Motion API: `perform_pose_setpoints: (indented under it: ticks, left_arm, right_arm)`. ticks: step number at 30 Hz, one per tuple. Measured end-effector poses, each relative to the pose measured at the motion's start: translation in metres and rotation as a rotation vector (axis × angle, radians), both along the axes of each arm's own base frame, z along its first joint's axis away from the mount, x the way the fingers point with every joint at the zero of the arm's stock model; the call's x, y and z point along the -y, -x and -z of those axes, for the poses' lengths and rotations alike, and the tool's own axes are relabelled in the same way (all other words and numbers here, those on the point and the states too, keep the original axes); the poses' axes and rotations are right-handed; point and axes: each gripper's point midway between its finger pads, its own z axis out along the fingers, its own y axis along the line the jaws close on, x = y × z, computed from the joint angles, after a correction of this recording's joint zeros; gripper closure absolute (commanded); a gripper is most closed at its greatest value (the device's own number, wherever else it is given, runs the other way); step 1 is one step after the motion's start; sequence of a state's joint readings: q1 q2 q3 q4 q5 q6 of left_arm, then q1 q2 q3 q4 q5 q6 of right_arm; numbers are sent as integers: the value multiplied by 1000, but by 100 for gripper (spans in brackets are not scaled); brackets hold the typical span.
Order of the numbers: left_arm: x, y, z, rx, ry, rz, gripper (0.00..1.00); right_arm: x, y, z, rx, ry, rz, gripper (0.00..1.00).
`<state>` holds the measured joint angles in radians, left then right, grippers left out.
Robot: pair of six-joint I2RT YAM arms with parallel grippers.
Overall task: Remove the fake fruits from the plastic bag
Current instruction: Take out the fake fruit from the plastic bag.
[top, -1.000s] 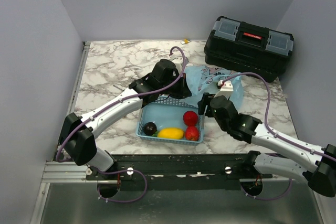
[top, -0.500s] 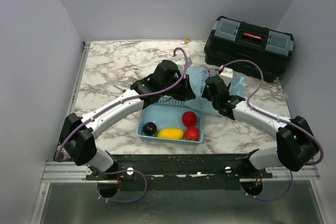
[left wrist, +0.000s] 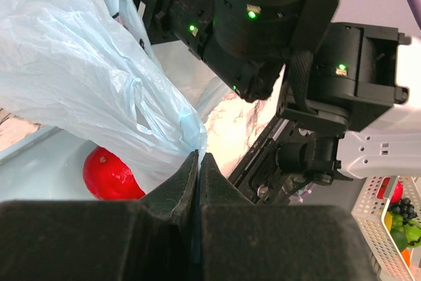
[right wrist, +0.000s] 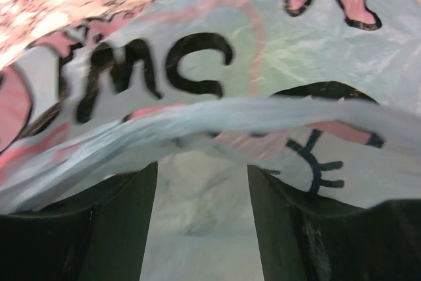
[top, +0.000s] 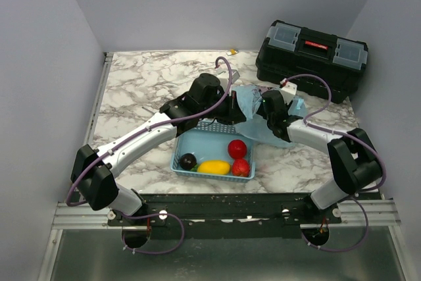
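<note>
The light-blue plastic bag (top: 251, 127) lies behind the basket, its pink-and-dark print filling the right wrist view (right wrist: 217, 51). My left gripper (top: 230, 111) is shut on a bunched edge of the bag (left wrist: 72, 77), lifting it. My right gripper (top: 267, 106) is open at the bag, with a fold of film draped across its fingertips (right wrist: 118, 222). A red apple (top: 237, 149), a red strawberry-like fruit (top: 241, 168) and a yellow oblong fruit (top: 214, 167) lie in the basket. One red fruit (left wrist: 108, 174) shows under the lifted film.
The blue latticed basket (top: 197, 137) sits near the table's front edge and also holds a dark plum (top: 189, 160). A black toolbox (top: 311, 57) stands at the back right. A white basket of fruits (left wrist: 378, 218) shows low right in the left wrist view.
My right arm has swung in from the front right and its gripper now sits at the bag. The left gripper has stayed shut on the bag, nearly still.
</note>
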<state>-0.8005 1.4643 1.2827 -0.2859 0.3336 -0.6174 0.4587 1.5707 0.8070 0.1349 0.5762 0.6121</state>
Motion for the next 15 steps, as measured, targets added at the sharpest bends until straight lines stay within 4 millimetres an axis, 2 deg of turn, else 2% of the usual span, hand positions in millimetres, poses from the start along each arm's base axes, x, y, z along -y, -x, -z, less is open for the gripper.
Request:
perform_pose_setpoints:
  ticks: [6,15]
  left_arm:
    - [0,0,0,4,-2,1,100]
    - [0,0,0,8,-3,3,100]
  right_arm:
    - [27,-16,7,-8,9,75,35]
    - [41,-38,-1,17,14,107,23]
